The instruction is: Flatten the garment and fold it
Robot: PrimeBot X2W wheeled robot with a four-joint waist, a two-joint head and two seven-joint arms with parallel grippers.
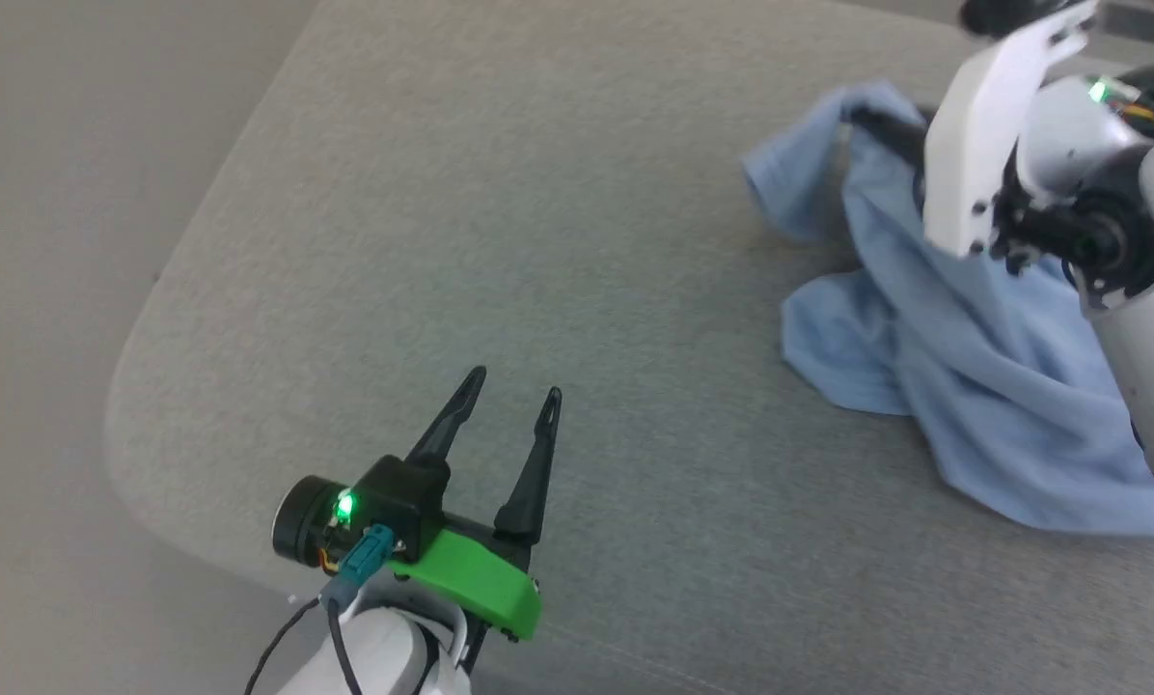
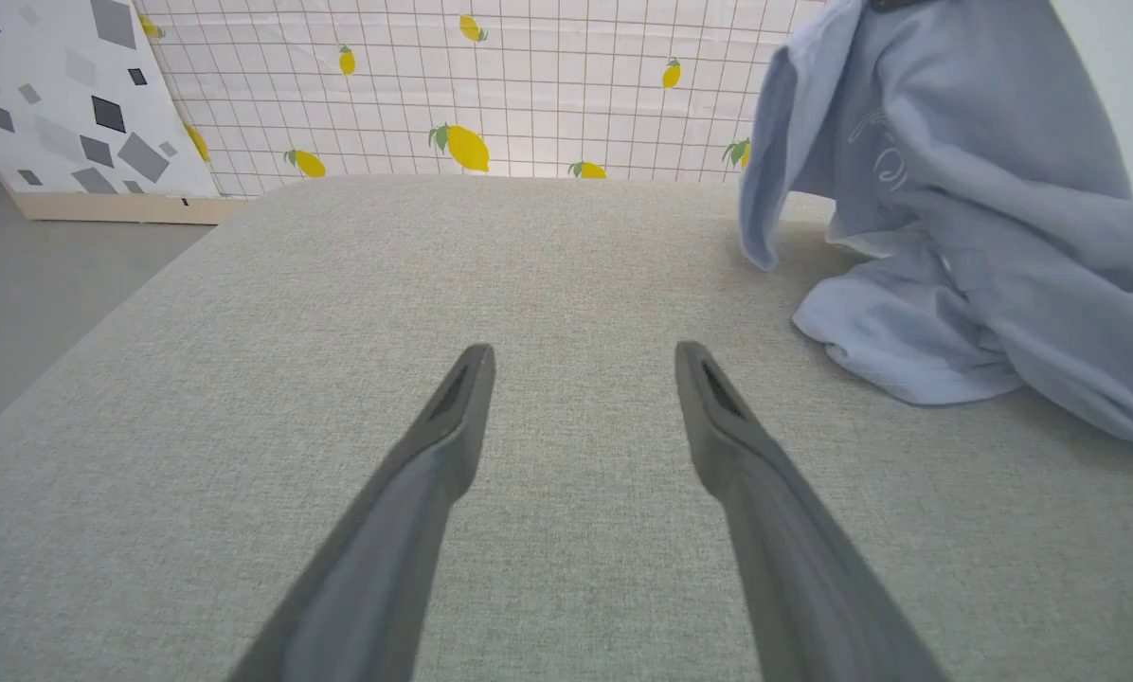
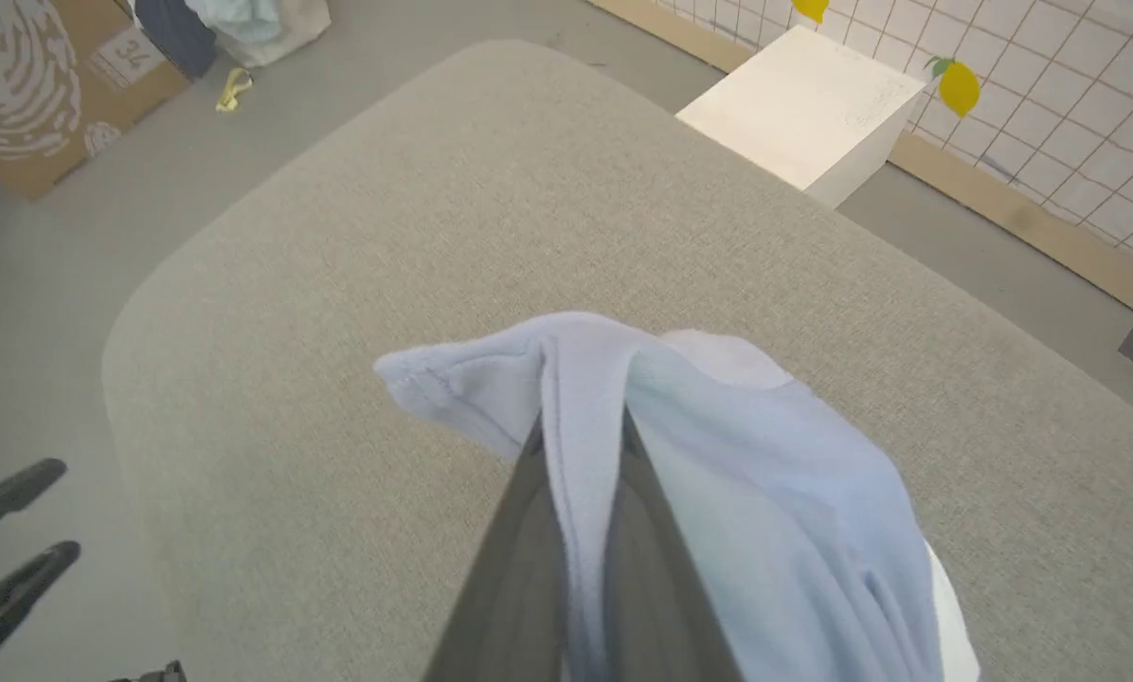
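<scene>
The garment (image 1: 934, 347), a light blue shirt, lies crumpled at the right of the grey cushion (image 1: 558, 212), with one part lifted. My right gripper (image 1: 859, 117) is shut on a raised fold of it near the cushion's far right. In the right wrist view the cloth (image 3: 718, 455) drapes over the closed right gripper (image 3: 581, 426), and white collar fabric (image 3: 718, 350) peeks out behind. My left gripper (image 1: 514, 383) hovers open over the cushion's near left part, well apart from the shirt. The left wrist view shows the left gripper (image 2: 583, 352) open and the garment (image 2: 955, 189) hanging at right, faint cursive stitching on it.
The cushion's rounded corner and edge (image 1: 128, 386) drop to grey floor at left. A white box (image 3: 803, 114) stands beyond the cushion by a lemon-patterned wall (image 2: 491, 85). A cardboard box (image 3: 26, 95) sits on the floor.
</scene>
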